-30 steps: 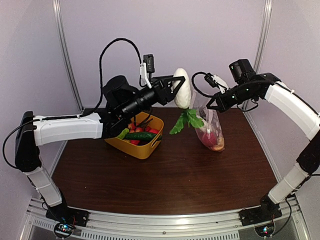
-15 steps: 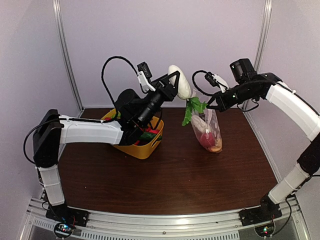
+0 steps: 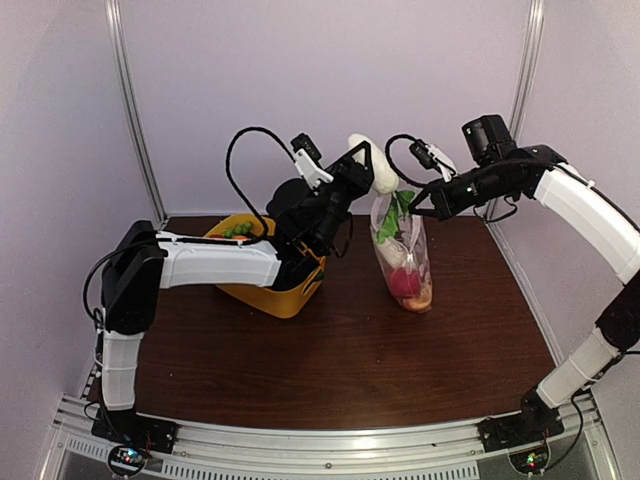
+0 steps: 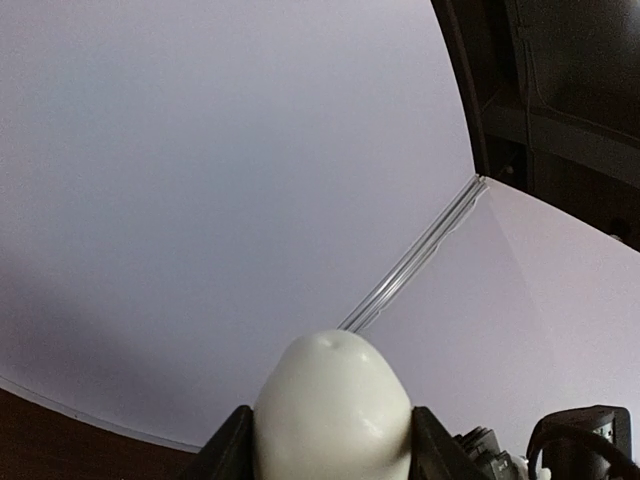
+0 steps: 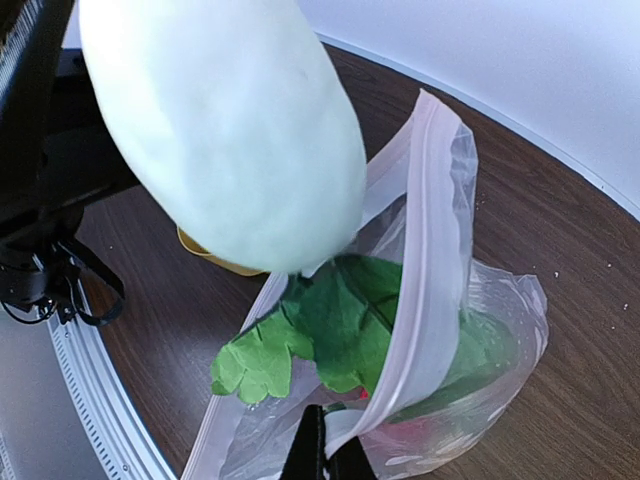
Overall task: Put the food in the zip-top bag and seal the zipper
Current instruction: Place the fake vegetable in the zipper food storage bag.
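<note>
My left gripper (image 3: 362, 168) is shut on a white radish (image 3: 366, 162), one piece of the food, and holds it above the mouth of the zip-top bag (image 3: 405, 255). The radish's green leaves (image 3: 392, 215) hang partly inside the bag; some lie outside its mouth (image 5: 255, 360). In the left wrist view the radish (image 4: 333, 400) fills the space between my fingers (image 4: 228, 447). My right gripper (image 5: 328, 455) is shut on the bag's mouth edge and holds it up. The pale zipper (image 5: 425, 290) runs along the open mouth. Red and orange food (image 3: 408, 285) lies at the bag's bottom.
A yellow tub (image 3: 262, 292) stands on the brown table (image 3: 340, 370) left of the bag, under my left arm, with green grapes (image 3: 238, 230) showing inside. The right arm (image 3: 580, 205) reaches in from the right. Pale walls close the back and sides.
My left gripper has tilted the radish above the bag. Its leaves now hang into the bag's mouth. The bag stands more upright; the right gripper has held its grip.
</note>
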### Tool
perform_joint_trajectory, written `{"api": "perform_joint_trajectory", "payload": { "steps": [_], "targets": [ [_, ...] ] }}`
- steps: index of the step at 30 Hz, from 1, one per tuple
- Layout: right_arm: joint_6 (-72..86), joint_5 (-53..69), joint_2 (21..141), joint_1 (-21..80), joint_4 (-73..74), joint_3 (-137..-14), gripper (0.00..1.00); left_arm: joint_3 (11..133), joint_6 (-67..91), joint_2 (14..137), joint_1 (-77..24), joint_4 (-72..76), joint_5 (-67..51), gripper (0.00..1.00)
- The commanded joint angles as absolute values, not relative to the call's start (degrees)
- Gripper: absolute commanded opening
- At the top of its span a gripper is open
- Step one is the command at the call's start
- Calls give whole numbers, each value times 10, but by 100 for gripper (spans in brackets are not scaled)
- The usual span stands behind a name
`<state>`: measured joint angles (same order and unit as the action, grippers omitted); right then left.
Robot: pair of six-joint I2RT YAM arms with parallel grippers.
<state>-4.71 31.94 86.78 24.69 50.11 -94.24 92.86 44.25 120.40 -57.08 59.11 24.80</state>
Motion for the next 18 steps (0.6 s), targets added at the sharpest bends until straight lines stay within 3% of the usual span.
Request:
{"api": "perform_joint_trajectory", "payload": {
  "steps": [1, 11, 18],
  "targets": [
    [-35, 331, 835, 249, 470, -952, 0, 948, 434, 1219, -601, 559, 313, 0],
    [-33, 334, 816, 249, 453, -949, 0, 945, 413, 1225, -616, 484, 350, 0],
    [-35, 327, 820, 247, 452, -952, 0, 952, 380, 1220, -622, 457, 314, 47]
  ]
}}
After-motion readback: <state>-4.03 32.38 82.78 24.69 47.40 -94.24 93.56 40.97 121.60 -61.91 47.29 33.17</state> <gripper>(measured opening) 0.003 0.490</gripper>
